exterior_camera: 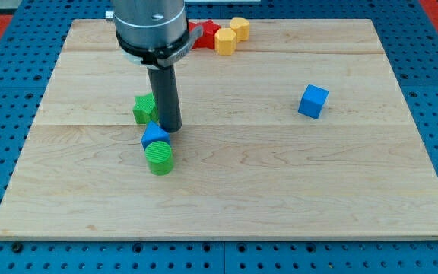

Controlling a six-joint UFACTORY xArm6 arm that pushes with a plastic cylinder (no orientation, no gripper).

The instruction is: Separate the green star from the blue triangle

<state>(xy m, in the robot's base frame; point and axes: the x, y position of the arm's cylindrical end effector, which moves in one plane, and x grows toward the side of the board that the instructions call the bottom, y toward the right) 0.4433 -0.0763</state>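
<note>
The green star (144, 108) lies left of the board's middle, partly hidden by my rod. The blue triangle (155, 136) sits just below and to the right of it, no visible gap between them. My tip (171, 129) rests on the board right of the star and at the triangle's upper right edge, touching or nearly touching it. A green cylinder (159, 159) sits right below the triangle, touching it.
A blue cube (312, 101) stands alone at the view's right. Red blocks (206, 35) and two yellow blocks (232, 35) cluster at the top edge of the wooden board (280, 190), behind my arm.
</note>
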